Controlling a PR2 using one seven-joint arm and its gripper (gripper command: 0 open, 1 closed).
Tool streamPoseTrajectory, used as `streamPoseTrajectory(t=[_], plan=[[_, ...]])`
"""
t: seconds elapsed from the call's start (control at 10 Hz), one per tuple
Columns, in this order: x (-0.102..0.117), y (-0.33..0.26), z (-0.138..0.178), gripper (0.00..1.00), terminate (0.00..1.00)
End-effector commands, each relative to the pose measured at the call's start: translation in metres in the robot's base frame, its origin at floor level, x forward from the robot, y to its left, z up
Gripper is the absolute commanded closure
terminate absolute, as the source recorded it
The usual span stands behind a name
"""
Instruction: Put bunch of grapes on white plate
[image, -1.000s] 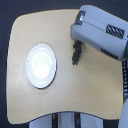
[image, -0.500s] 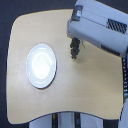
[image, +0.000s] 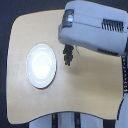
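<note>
The white plate (image: 41, 65) lies on the exterior view's left half of the wooden table (image: 90, 97), with nothing on it. From under the big grey arm (image: 95, 27) a small dark cluster, the bunch of grapes (image: 67, 58), hangs just to the right of the plate's rim. My gripper (image: 67, 49) is mostly covered by the arm's housing; its dark fingertips appear shut on the top of the bunch. The grapes hang over bare wood, apart from the plate.
The table's rounded edges run close to the plate on the left and along the bottom. The arm's body covers the table's upper right corner. Dark floor surrounds the table, and a white base shows below it.
The arm has moved left and a little toward the bottom of the view, bringing the hanging dark bunch closer to the plate's right rim. The plate has not moved.
</note>
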Motion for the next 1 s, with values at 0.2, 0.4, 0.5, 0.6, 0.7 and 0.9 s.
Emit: streamPoseTrajectory(t=[0.2, 0.4, 0.5, 0.6, 0.7, 0.9], plan=[[-0.061, 0.157, -0.009, 1.00, 0.00], [-0.073, 0.199, -0.022, 1.00, 0.00], [-0.073, 0.215, -0.031, 1.00, 0.00], [-0.071, 0.224, -0.038, 1.00, 0.00], [-0.068, 0.230, -0.045, 1.00, 0.00], [-0.057, 0.232, -0.059, 1.00, 0.00]])
